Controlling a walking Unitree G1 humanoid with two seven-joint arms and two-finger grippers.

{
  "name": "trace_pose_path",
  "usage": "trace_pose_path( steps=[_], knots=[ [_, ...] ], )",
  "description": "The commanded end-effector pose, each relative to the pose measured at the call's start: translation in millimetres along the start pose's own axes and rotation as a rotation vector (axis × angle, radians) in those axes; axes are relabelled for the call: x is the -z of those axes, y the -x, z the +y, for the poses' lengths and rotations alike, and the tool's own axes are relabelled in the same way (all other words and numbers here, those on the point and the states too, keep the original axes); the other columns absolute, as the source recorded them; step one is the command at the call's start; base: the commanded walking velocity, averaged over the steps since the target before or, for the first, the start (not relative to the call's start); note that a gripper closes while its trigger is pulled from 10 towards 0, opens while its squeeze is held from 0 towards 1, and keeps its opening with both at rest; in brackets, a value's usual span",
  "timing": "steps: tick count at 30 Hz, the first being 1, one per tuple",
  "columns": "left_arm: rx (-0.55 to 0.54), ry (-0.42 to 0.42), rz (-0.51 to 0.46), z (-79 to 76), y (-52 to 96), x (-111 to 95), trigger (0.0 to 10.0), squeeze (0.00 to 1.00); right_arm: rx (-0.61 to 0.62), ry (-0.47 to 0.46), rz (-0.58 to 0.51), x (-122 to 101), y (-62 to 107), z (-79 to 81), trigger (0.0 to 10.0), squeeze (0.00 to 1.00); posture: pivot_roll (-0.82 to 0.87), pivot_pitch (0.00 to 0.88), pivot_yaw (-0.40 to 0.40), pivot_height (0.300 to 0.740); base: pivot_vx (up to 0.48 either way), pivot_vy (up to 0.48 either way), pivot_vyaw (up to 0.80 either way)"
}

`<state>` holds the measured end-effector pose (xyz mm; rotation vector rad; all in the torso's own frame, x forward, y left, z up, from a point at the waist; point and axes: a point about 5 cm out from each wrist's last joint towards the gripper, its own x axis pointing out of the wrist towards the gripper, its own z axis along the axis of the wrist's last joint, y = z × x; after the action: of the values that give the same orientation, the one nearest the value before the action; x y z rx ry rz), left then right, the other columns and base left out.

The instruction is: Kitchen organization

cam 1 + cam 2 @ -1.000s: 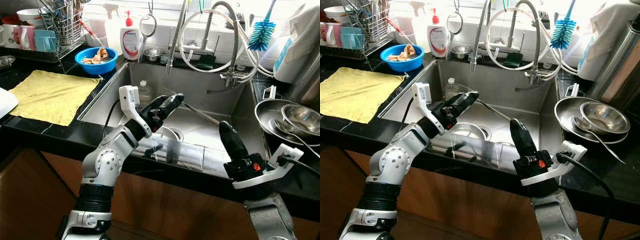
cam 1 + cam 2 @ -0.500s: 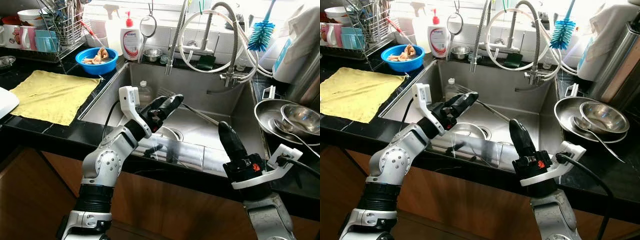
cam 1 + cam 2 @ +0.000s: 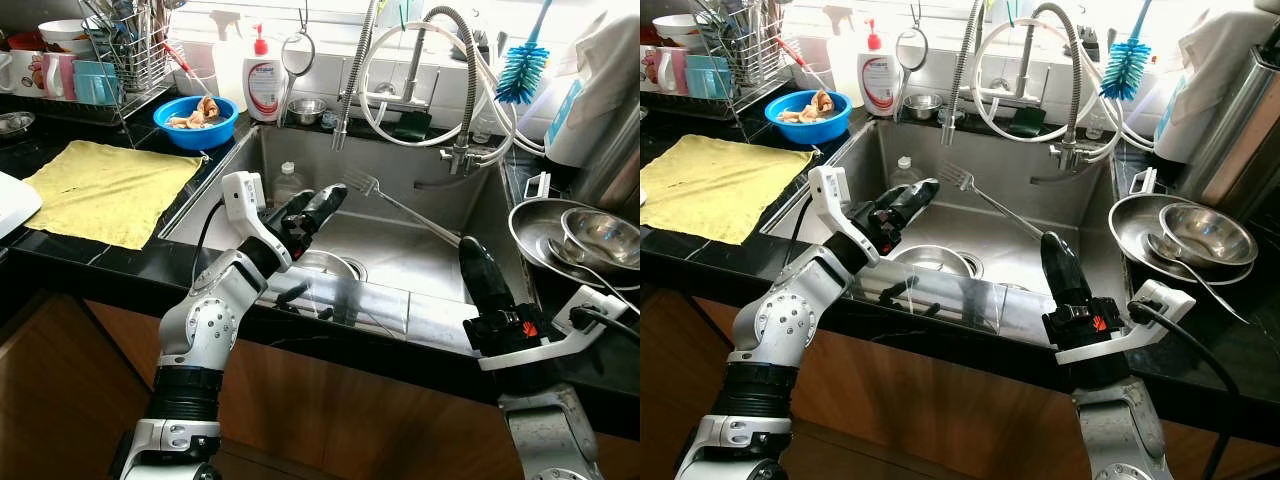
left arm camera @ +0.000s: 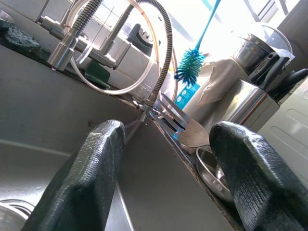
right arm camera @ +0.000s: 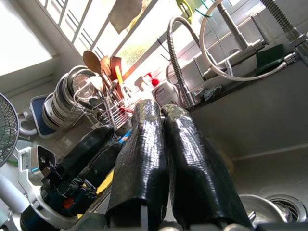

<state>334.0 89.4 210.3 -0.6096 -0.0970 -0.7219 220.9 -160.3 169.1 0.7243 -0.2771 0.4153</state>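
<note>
My left gripper (image 3: 322,198) is over the sink (image 3: 440,215) basin, reaching in from the front-left, fingers apart with nothing between them. In the left wrist view the two fingers (image 4: 91,178) frame a fork (image 4: 179,122) head beyond them; no contact. The fork (image 3: 400,207) is held up over the sink by my right gripper, tines up toward the back wall, handle running down toward the front-right of the basin. My left fingertips sit near the tines, just to their left.

My right gripper (image 3: 478,268) is at the front-right of the sink, above the front edge, fingers pressed together and holding the fork by its handle end; the right wrist view shows both fingers (image 5: 149,159) closed flat against each other. The fork's handle end runs down into this gripper's fingers.

Below my left gripper a round steel bowl (image 3: 930,262) sits on the basin floor next to the drain. A small clear bottle (image 3: 289,181) stands at the back-left of the sink. A clear plastic sheet (image 3: 350,300) lies along the front rim.

Left counter: yellow cloth (image 3: 110,190), blue bowl (image 3: 196,120) with food scraps, dish rack (image 3: 130,50) behind. Soap pump bottle (image 3: 263,80) at the back ledge, spring faucet (image 3: 420,70) over the basin, blue bottle brush (image 3: 523,70) to its right. Right counter: nested steel bowls (image 3: 580,240) with a spoon.
</note>
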Motion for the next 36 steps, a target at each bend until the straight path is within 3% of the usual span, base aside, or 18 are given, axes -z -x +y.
trace_pose_path(
  steps=[1,10,35,36],
  knots=[
    [0.001,-0.015,-0.008,-2.1,-4.2,-4,10.0,0.0,-0.012,-0.029,-0.005,0,-2.1,1.7,10.0,0.0,0.05,0.0,-0.027,0.74,0.0,0.0,0.0],
    [-0.01,-0.019,-0.012,-1.2,-4.7,-3,10.0,0.0,-0.032,-0.15,-0.018,-1,-0.5,5.2,10.0,0.0,0.05,0.0,-0.027,0.74,0.0,0.0,0.0],
    [-0.008,0.015,-0.038,-2.8,-4.8,-3,10.0,0.0,-0.126,-0.267,0.074,14,1.9,20.5,10.0,0.0,0.05,0.0,-0.031,0.74,0.0,0.0,0.0],
    [-0.013,0.028,-0.048,-1.9,-4.8,-5,7.1,0.0,-0.126,-0.267,0.077,14,1.9,20.5,10.0,0.0,0.05,0.0,-0.031,0.74,0.0,0.0,0.0]
  ],
)
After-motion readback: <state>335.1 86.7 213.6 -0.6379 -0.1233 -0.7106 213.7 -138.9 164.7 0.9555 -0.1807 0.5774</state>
